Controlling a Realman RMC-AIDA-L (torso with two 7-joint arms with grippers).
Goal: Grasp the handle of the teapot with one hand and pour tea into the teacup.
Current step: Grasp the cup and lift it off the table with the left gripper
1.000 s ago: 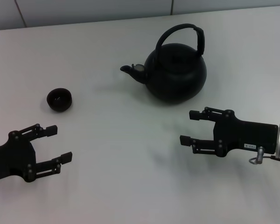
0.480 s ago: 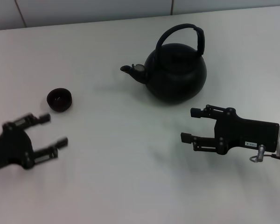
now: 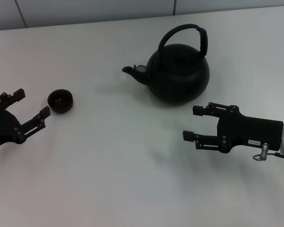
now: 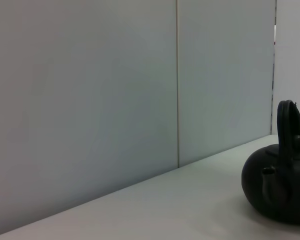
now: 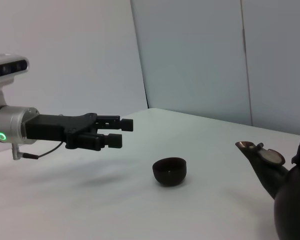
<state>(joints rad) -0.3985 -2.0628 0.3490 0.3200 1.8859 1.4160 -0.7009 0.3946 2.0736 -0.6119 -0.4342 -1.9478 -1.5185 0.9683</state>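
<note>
The matte-black teapot (image 3: 177,75) stands at the back centre-right of the table, spout to the left, its arched handle (image 3: 182,28) upright over it. The tiny dark teacup (image 3: 60,101) sits far to the left. My left gripper (image 3: 32,103) is open just left of the teacup, holding nothing. My right gripper (image 3: 192,123) is open in front of the teapot, a little to its right, not touching it. The right wrist view shows the teacup (image 5: 170,171), the teapot's spout (image 5: 247,148) and the left gripper (image 5: 117,132) hovering beside the cup. The left wrist view catches the teapot (image 4: 280,192) at its edge.
The white table (image 3: 113,179) carries only the teapot and the cup. A grey panelled wall (image 3: 85,12) runs along its far edge.
My left gripper has moved away from the table's front edge and to the left, ending beside the teacup. The right gripper has barely shifted. Teapot and cup have stayed put.
</note>
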